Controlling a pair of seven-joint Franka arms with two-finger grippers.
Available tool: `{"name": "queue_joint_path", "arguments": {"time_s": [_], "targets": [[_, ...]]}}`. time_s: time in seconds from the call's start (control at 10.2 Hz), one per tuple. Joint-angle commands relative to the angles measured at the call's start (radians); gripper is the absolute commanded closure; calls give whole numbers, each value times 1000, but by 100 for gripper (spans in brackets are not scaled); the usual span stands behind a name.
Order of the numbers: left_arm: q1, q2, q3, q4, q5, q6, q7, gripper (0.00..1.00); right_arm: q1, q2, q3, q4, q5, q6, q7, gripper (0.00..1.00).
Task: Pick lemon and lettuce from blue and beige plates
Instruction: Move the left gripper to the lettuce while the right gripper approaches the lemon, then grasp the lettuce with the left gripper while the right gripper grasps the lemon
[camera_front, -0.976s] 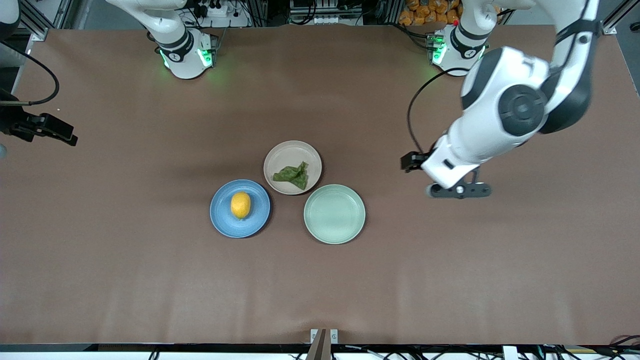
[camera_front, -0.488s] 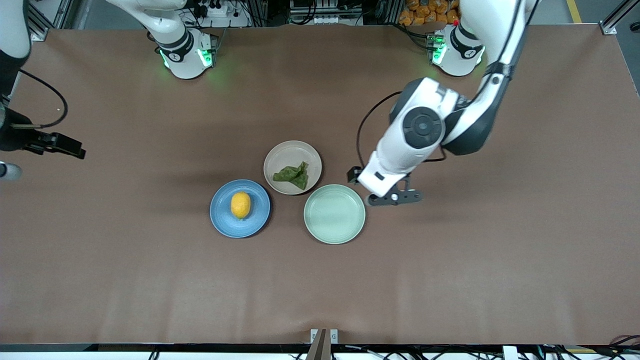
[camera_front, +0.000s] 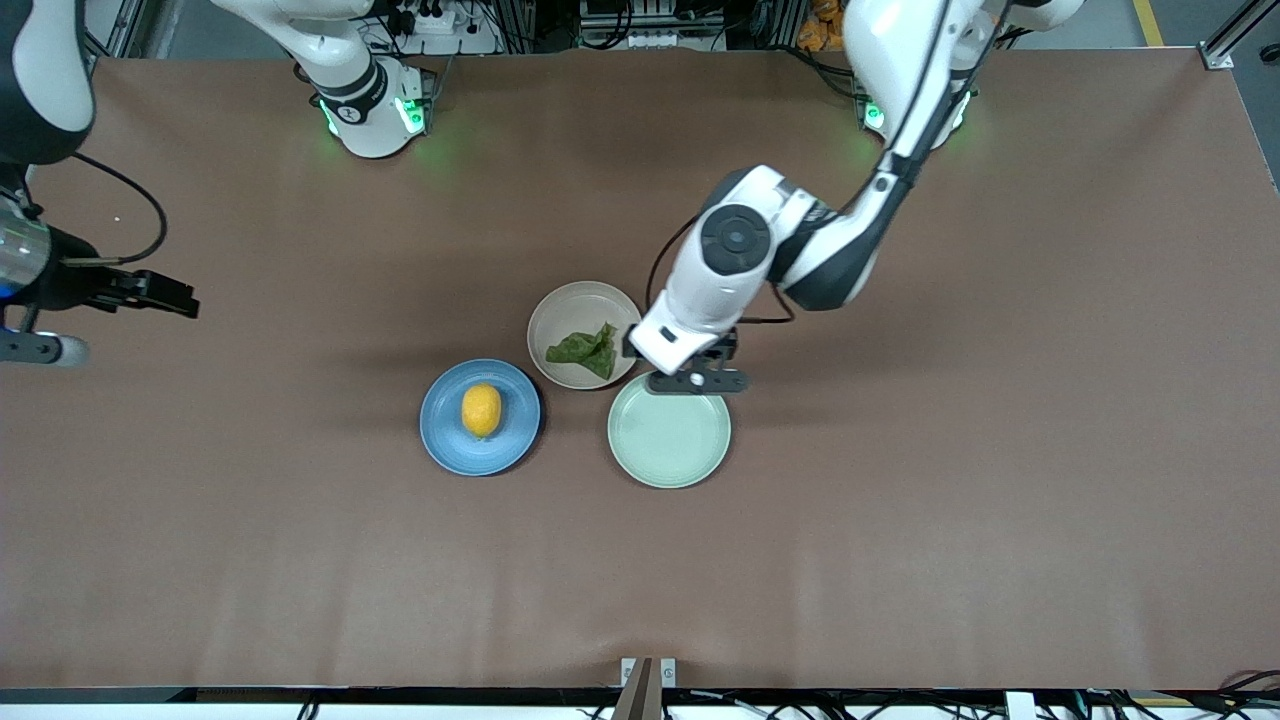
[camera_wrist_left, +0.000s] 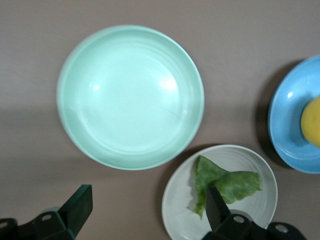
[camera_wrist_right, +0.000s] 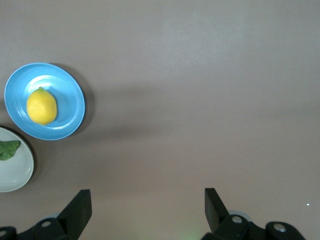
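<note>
A small oval yellow-orange lemon (camera_front: 481, 410) with a smooth rind lies in the middle of a round medium-blue rimmed plate (camera_front: 445, 440), its long axis running roughly from the robots' bases toward the front camera, while a wrinkled dark green lettuce leaf (camera_front: 584, 349) sits crumpled on a pale beige plate (camera_front: 560, 305) just beside the blue one and a little farther from that camera. The lettuce lies roughly in the middle of its plate, and that is the relation on which the next move appears to turn: the left gripper (camera_front: 697, 380) hangs with its fingers spread wide apart over the gap where the beige plate meets an empty pale mint-green plate (camera_front: 700, 460), and in the left wrist view one fingertip (camera_wrist_left: 216, 207) overlaps the edge of the leaf, so only a short shift toward the right arm's end should centre it. The left arm is plainly the nearer one to the lettuce. The right gripper (camera_front: 35, 345) hovers with fingers apart over bare brown table (camera_front: 900, 560) at the right arm's end, well apart from the lemon, which lies from it toward the middle of the table.
</note>
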Motion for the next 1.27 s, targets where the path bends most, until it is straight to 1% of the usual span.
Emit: {"name": "queue_joint_path", "arguments": {"time_s": [0.0,0.1,0.2,0.29,0.59,0.68,0.88,0.98,1.07,1.17], "targets": [[-54,63,15,18,69,74,-105,0,54,35,1,10,-1,-3,10,0],[-85,89,15,18,72,115,-150,0,54,50,1,10,2,4,10,0],[-105,109,15,18,74,158,-202,0,55,64,1,10,31,17,6,0],[-119,122,15,18,74,180,-234,0,52,77,1,4,95,39,0,0],[-154,165,15,18,72,281,-300,0,72,119,0,2,106,54,9,0],[-160,172,13,18,74,286,-311,0,86,141,0,2,106,57,9,0],[-188,172,12,15,71,286,-339,0,130,176,0,-11,105,138,10,0],[-201,181,12,12,71,286,-354,0,156,204,-2,-11,105,160,53,0],[-211,196,13,13,69,286,-368,0,166,221,0,-13,106,178,161,0],[-212,213,13,19,69,288,-404,0,202,230,0,-13,108,200,247,0]]}}
